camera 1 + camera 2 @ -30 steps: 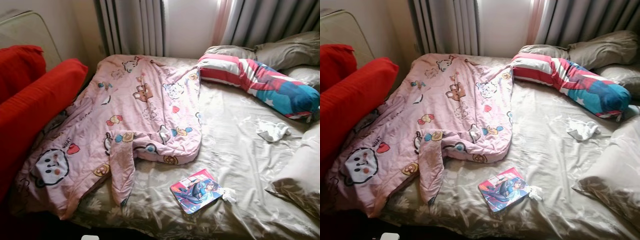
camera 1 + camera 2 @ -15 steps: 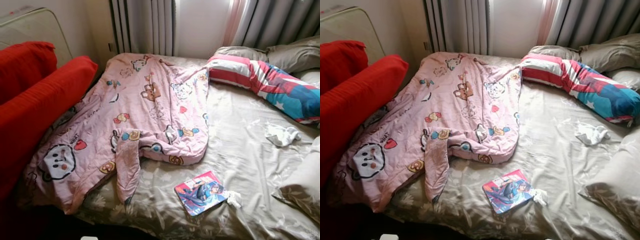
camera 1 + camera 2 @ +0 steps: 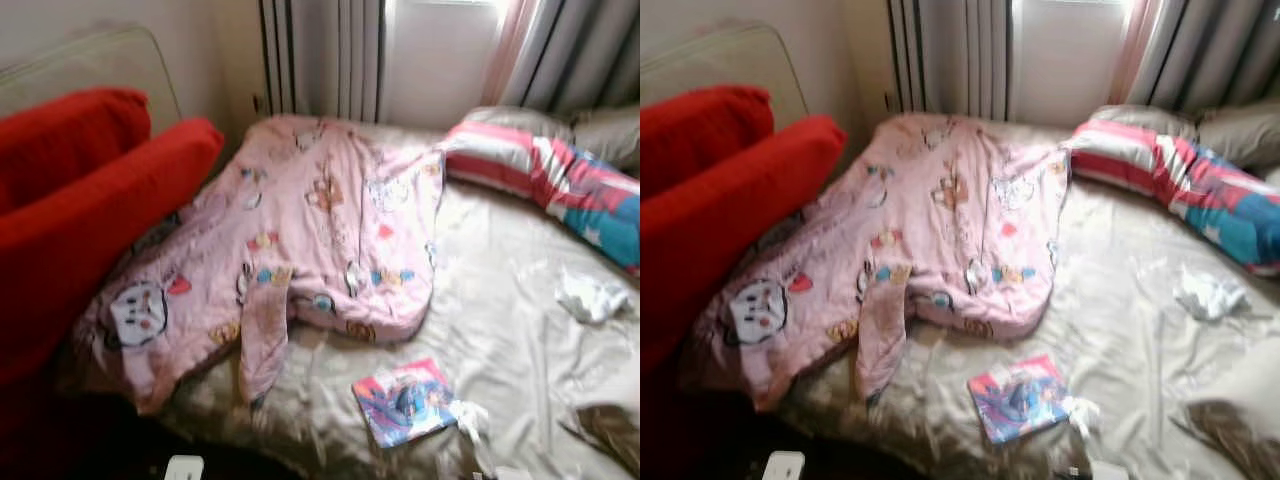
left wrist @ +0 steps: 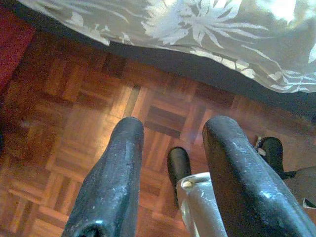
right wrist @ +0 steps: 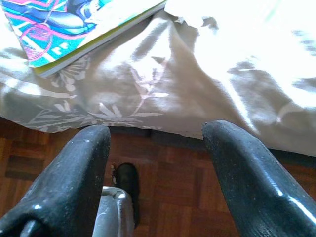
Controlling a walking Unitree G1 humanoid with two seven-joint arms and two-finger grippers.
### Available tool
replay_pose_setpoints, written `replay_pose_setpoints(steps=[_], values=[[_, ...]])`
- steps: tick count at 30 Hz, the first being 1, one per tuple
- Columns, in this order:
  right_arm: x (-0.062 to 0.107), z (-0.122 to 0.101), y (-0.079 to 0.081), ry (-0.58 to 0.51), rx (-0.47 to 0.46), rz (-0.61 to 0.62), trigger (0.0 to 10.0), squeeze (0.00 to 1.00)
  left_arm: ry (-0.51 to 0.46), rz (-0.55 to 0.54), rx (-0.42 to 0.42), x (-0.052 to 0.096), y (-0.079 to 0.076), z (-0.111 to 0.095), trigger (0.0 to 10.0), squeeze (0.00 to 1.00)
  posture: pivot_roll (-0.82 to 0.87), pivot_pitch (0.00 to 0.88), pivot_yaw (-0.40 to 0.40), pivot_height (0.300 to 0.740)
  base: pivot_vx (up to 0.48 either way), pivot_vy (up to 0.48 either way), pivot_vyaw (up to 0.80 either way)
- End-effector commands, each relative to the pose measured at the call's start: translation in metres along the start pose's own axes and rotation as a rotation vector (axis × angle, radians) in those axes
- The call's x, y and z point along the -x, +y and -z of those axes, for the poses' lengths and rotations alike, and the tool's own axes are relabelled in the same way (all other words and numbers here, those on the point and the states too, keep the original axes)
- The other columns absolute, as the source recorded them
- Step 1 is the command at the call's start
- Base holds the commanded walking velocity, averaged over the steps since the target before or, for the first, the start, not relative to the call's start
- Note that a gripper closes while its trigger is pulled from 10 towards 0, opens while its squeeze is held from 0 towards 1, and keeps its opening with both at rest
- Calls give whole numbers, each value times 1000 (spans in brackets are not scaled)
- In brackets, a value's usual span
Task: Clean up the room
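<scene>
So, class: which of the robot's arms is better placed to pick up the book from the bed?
Probably right: the right gripper hangs open just below the book; the left gripper faces the floor.

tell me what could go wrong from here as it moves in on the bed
The colourful book lies close to the bed's front edge, so a clumsy reach by the right gripper, jaws open just below it, might knock it to the floor. The pink quilt trails a strip towards the edge, which could snag an arm. The head views are blurred while the robot moves, so the small white cloth may be misjudged.
</scene>
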State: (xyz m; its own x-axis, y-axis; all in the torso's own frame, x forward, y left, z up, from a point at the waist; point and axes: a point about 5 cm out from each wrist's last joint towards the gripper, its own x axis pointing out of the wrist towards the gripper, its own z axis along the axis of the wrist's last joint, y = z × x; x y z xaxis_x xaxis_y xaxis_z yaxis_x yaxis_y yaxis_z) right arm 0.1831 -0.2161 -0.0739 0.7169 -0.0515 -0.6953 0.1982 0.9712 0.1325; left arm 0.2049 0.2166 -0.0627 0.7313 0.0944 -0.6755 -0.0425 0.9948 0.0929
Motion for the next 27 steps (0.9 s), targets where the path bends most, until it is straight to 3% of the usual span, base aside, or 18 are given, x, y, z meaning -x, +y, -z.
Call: replay_pose_setpoints(steps=[1,9,10,11,14,15,16,20,22,27], values=[[4,9,-2,10,-17,7,10000,0,9,-24,25,4,4,10,10000,0,0,141,-12,740,0,0,0],[9,9,-7,-83,-37,25,10000,0,-113,-33,45,10,3,10,10000,0,-39,149,0,740,0,0,0],[10,8,-8,-105,-36,26,10000,0,-209,-33,52,8,5,-7,10000,0,-42,150,-2,740,0,0,0],[12,7,-9,-138,-40,18,10000,0,-374,-37,59,8,8,-41,10000,0,-38,155,-10,740,0,0,0],[13,6,-10,-151,-43,11,10000,0,-433,-39,60,9,7,-51,10000,0,-33,164,-22,740,0,0,0],[-4,-55,29,-369,21,-67,10000,0,-521,-48,56,14,8,-65,10000,0,-35,168,-28,740,0,0,0],[-6,-88,51,-500,45,-119,10000,0,-582,-48,64,18,11,-75,10000,0,-38,169,-32,740,0,0,0],[0,-103,56,-591,78,-149,10000,0,-653,-42,68,24,10,-88,10000,0,-42,168,-43,740,0,0,0],[7,-119,57,-696,94,-126,10000,0,-718,-31,46,32,6,-100,10000,0,-42,167,-43,740,0,0,0],[16,-129,69,-766,111,-176,10000,0,-755,-32,32,44,7,-104,10000,0,-64,154,-42,740,0,0,0]])
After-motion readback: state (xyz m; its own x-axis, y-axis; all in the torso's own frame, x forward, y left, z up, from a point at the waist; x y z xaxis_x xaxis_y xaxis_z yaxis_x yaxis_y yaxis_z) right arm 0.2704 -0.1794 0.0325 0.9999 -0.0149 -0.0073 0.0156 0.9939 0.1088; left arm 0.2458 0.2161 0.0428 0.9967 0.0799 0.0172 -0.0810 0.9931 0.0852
